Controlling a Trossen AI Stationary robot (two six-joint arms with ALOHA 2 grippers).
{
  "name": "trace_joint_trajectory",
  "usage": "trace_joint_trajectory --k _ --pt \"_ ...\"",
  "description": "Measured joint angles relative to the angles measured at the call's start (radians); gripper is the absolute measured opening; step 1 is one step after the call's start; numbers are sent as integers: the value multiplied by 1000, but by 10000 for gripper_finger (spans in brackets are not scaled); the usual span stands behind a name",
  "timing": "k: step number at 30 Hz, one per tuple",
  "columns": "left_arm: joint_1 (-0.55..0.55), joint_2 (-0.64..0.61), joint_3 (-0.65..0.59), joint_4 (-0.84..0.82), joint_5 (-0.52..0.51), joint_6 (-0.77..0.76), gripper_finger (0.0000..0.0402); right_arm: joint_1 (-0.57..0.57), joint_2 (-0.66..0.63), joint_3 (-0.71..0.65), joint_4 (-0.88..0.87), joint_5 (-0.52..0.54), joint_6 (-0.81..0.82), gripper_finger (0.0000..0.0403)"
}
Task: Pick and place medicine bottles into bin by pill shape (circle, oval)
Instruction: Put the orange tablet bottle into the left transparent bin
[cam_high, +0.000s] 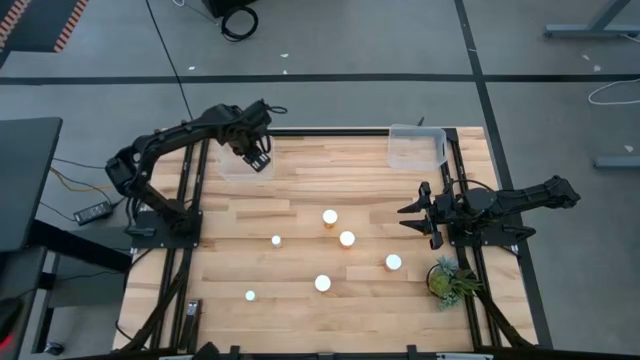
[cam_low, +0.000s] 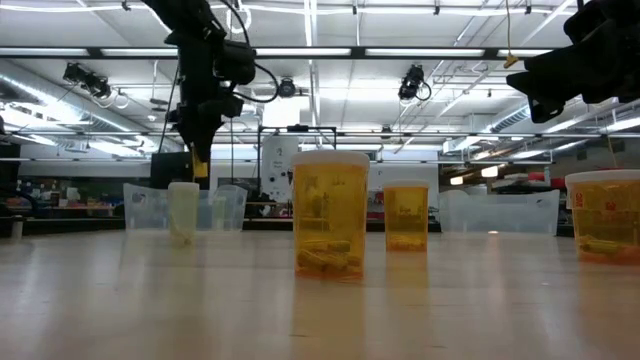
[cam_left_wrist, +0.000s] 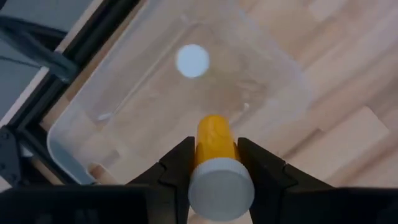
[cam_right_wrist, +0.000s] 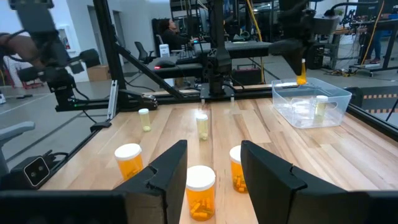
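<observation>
Four small orange bottles and two pale yellowish ones with round white caps stand loose on the light wooden table (cam_high: 300, 300): a wide one (cam_high: 330, 217) in the middle, another wide one (cam_high: 347, 239) just beside it, a narrow one (cam_high: 276, 240) to their left, a wide one (cam_high: 393, 262) near the little green plant (cam_high: 449, 280), a wide one (cam_high: 322, 283) closer to the front, and a narrow one (cam_high: 249, 295) at the front left. The left gripper (cam_left_wrist: 216, 163) hangs over the clear plastic bin at the back left (cam_left_wrist: 124, 93). Its jaws pinch one more narrow orange bottle (cam_left_wrist: 217, 140). A capped bottle (cam_left_wrist: 192, 60) already stands inside that bin. The right gripper (cam_high: 413, 217) waits at the right side, jaws partly open, holding nothing. A second clear bin (cam_high: 416, 147) sits at the back right.
</observation>
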Motion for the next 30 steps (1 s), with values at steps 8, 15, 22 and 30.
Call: trace_joint_trajectory --k 8,15,22,30 --pt "92 0 -84 117 -26 -8 121 0 0 0 0 0 0 157" --pt "153 0 -138 192 -27 -62 118 0 0 0 0 0 0 157" --pt "195 0 -216 248 -31 -135 122 0 0 0 0 0 0 157" --pt "240 0 -270 299 -42 -189 120 0 0 0 0 0 0 157"
